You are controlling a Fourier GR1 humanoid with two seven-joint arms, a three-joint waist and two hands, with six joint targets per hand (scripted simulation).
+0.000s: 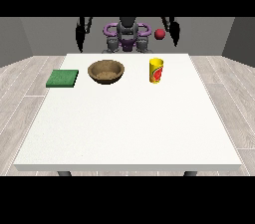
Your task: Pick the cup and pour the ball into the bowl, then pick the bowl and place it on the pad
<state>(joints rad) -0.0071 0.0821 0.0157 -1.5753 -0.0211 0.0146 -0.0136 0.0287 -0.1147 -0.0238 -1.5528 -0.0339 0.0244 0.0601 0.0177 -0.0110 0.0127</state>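
A yellow cup (156,70) with a red mark stands upright on the white table (129,128), right of centre at the back. A red ball (160,34) is in the air above the cup, apart from it. Left of the cup sits a brown bowl (105,72), and I see nothing in it. A green pad (63,78) lies flat left of the bowl. The hand at the view's left (79,45) and the hand at the view's right (175,40) hang behind the table's far edge, fingers straight and pointing down, holding nothing.
The robot's torso (126,36) stands behind the table's far edge, centred. Wooden floor surrounds the table. The near half of the tabletop is bare white surface.
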